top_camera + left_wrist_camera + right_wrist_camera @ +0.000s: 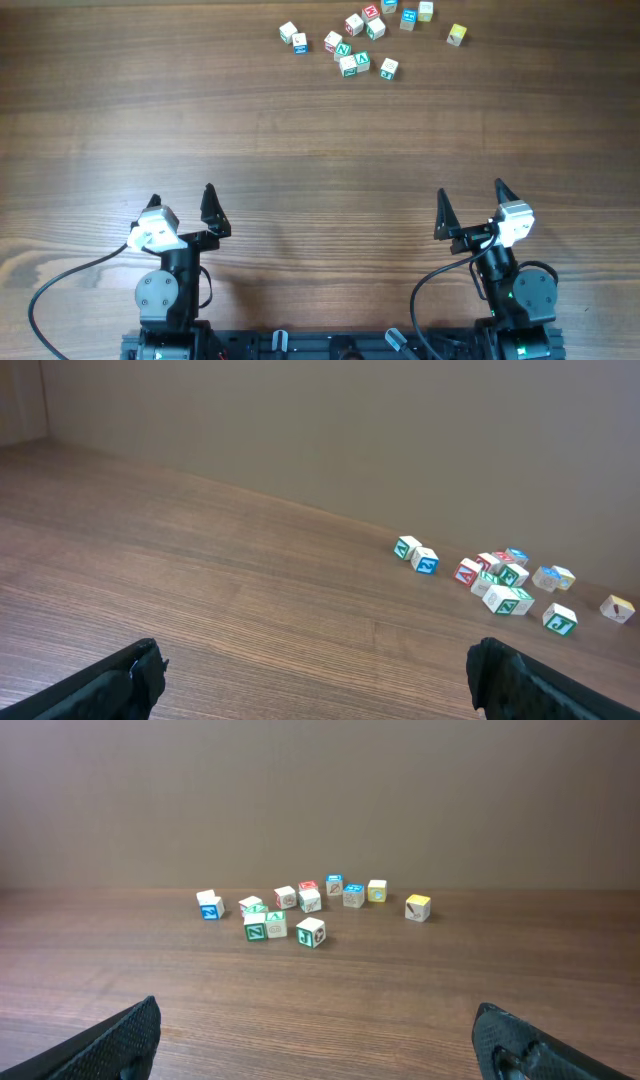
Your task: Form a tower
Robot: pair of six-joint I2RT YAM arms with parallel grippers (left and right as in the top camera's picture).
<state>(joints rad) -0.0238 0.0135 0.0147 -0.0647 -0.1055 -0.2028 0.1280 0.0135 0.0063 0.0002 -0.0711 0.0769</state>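
1. No tower stands yet that I can make out. Its likely parts, the tiny whitish wooden letter cubes with green markings (354, 64), sit side by side (touching or nearly so) within the scatter of small coloured letter cubes (376, 29) at the far edge of the brown wooden counter (320, 150).
2. That scatter's long axis runs left to right.
3. The green-marked cubes lie ahead of both arms and well apart from them, and the right end effector (470, 192) is somewhat nearer than the left end effector (181, 198).
4. Both end effectors stand wide, holding nothing.
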